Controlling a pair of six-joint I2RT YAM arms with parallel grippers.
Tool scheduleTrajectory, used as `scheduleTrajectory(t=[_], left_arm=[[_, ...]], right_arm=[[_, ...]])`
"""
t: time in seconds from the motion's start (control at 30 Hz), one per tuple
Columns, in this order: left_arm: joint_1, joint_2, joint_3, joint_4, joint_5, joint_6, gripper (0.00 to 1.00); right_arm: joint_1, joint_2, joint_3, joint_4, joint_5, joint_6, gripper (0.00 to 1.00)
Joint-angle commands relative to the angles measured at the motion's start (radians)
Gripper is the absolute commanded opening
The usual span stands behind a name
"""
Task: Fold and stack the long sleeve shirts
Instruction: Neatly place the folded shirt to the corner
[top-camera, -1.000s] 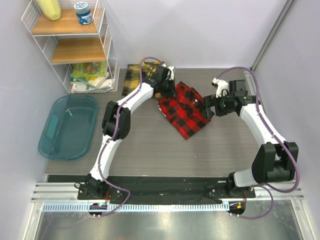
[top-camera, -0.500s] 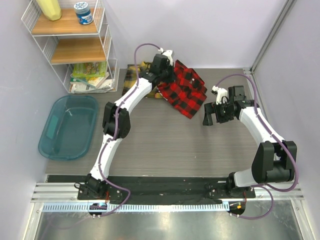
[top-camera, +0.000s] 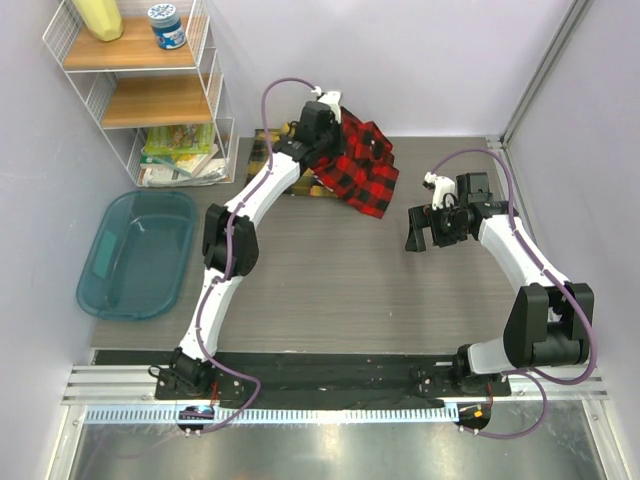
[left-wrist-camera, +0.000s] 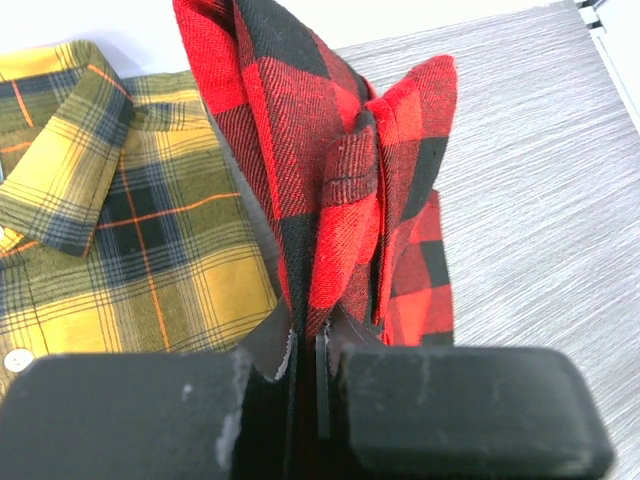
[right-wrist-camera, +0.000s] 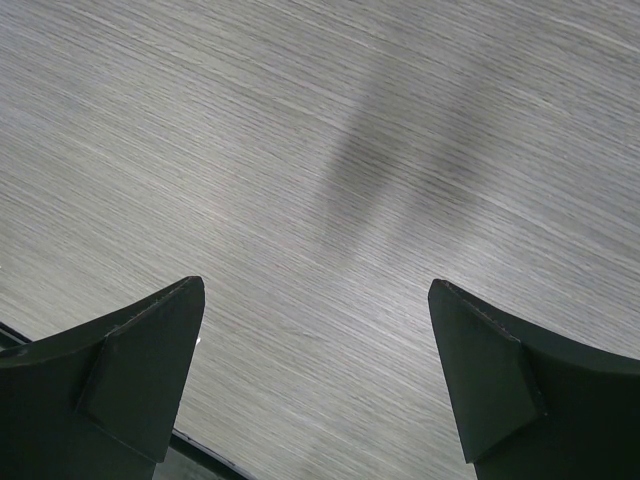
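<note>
Left end effector (left-wrist-camera: 320, 370) is pinched tight on a bunched fold of the red shirt (left-wrist-camera: 330, 170), the jaws together on several layers of cloth so that the garment hangs from one gathered point instead of spreading out. In the overhead view this arm reaches to the far side of the bench (top-camera: 330, 290) and holds the shirt raised there. That looks like a carry rather than a fold.

Just left of and below the grip lies the yellow shirt (left-wrist-camera: 120, 230), flat on the bench with its collar up, close against the back wall. It seems to be parked there as the base of the stack, and the red shirt is held partly over it, probably to be set on top. From above, the red cloth drapes down and to the right of the grip – whether its lower edge touches the bench I cannot tell. Gathered like this, it may land rumpled and need smoothing.

Further right, the right end effector (right-wrist-camera: 315, 370) hovers over bare bench with its jaws wide apart and nothing between them. It sits well clear of both shirts, likely waiting out of the way until a second grip is needed.
</note>
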Motion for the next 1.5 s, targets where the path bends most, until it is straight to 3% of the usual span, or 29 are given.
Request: scheduleTrajectory(t=[0.0,1.0,1.47], left_arm=[[0.004,-0.119,0.043,0.076,-0.017,0.024,0.00],[0.002,-0.250,-0.028,0.048,-0.029,0.127,0.00],[0.173,-0.144,-0.013,0.120,0.395,0.222,0.00]], right_arm=[[-0.005,-0.042,0.002,0.032,-0.007,0.008,1.00],[-0.005,-0.071,0.016,0.042,-0.039,0.047,1.00],[-0.005,-0.027,0.040,0.035,-0.050,0.061,1.00]])
